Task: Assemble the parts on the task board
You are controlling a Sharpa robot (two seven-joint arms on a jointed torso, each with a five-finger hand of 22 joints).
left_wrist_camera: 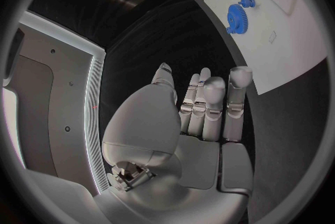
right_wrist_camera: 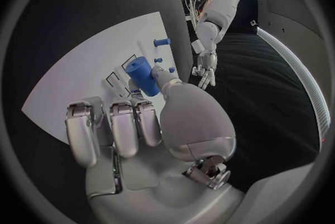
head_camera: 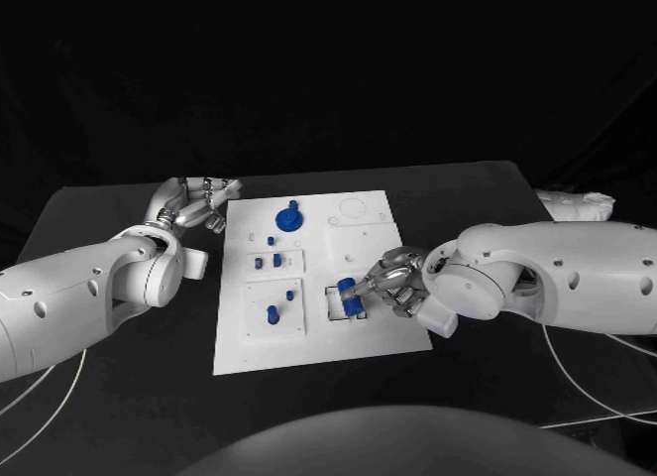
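My right hand (head_camera: 395, 281) over the board's (head_camera: 321, 337) near right corner, pinching a blue part (right_wrist_camera: 144, 75) above a recess, more parts (head_camera: 272, 262) seated mid-board, blue gear (head_camera: 288, 218) farther back, my left hand (head_camera: 199, 203) empty, fingers loose, just beside the far left edge

A black desk (head_camera: 128, 397) fills the lower scene, its far edge running across the middle of the head view. Behind it hangs a dark backdrop (head_camera: 328, 79) in deep shadow. A crumpled white cloth (head_camera: 579, 205) lies at the desk's far right corner.
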